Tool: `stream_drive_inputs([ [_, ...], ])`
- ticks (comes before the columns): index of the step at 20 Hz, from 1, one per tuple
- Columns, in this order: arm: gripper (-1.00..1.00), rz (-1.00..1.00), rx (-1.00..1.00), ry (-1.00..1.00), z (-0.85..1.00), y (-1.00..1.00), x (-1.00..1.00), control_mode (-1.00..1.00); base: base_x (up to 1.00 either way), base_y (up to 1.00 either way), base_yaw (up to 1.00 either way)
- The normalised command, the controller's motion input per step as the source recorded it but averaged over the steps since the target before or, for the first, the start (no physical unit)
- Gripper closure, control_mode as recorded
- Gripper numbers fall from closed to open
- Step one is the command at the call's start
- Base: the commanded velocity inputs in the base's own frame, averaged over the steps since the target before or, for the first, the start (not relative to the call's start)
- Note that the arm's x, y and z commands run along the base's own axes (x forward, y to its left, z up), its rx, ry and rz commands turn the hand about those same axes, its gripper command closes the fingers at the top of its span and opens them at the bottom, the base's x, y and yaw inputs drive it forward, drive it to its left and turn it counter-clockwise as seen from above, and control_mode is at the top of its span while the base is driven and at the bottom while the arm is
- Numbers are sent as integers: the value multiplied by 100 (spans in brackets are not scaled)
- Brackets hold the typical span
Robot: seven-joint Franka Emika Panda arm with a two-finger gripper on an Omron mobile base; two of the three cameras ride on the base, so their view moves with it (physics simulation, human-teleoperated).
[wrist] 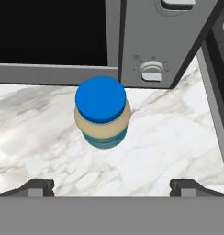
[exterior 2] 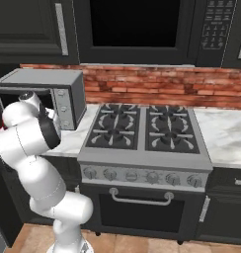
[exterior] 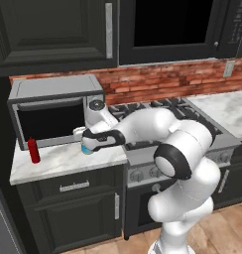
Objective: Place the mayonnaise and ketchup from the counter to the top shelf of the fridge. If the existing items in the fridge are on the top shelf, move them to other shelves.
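In the left base view the pincer (exterior: 86, 144) hangs over the marble desk (exterior: 58, 161) in front of the microwave (exterior: 56, 111), and the mayonnaise jar (exterior: 86, 149) shows just beneath it as a sliver of teal, mostly hidden by the hand; whether the fingers touch it cannot be told here. The ketchup bottle (exterior: 33, 150) stands upright on the same desk, well apart from the pincer on the side away from the stove (exterior: 162, 124). In the right base view the arm's upper links cover the hand, so the pincer and jar are hidden; the microwave (exterior 2: 43, 96) sits behind the arm and the stove (exterior 2: 147, 131) lies well off to the side. In the hand view the mayonnaise jar (wrist: 102, 112), blue lid up and pale contents visible below it, stands on the desk (wrist: 178, 142) ahead of the pincer (wrist: 112, 186), whose fingertips (wrist: 38, 187) are spread wide apart, clear of the jar, with the microwave (wrist: 155, 46) beyond
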Motion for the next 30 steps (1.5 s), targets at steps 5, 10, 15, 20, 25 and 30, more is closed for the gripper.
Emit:
stream_drive_inputs([
  [5, -100, 0, 0, 0, -12, 5, 12, -100, 0, 0, 0],
  [10, -100, 0, 0, 0, -10, 6, 5, -100, 0, 0, 0],
  [15, -100, 0, 0, 0, -14, 4, 10, -100, 0, 0, 0],
  [20, -100, 0, 0, 0, -16, 2, 18, -100, 0, 0, 0],
  [25, -100, -1, 0, 0, -4, 9, 26, -100, 0, 0, 0],
  [30, -100, 0, -1, 0, -10, 22, 26, -100, 0, 0, 0],
])
